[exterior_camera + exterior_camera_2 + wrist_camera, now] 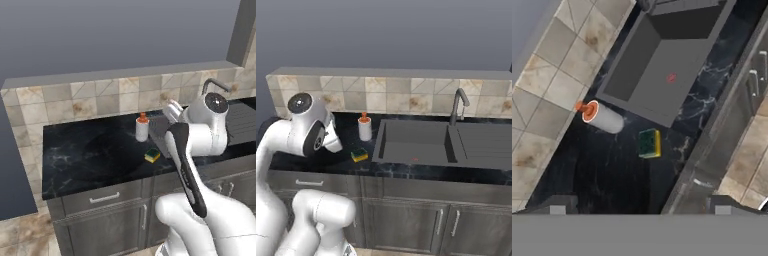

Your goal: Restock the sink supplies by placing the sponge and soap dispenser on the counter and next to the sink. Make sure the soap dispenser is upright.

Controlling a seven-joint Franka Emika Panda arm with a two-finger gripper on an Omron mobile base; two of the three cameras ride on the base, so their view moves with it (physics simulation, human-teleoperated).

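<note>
From my hand (640,207) I see two finger tips set wide apart with nothing between them, high above the tabletop (612,165). Nearest the front edge, the sponge (359,154) lies flat, green side up, just beside the sink (411,142) at its left rim. Behind the sponge, closer to the tiled wall, the soap dispenser (364,128) stands upright, also just left of the sink.
</note>
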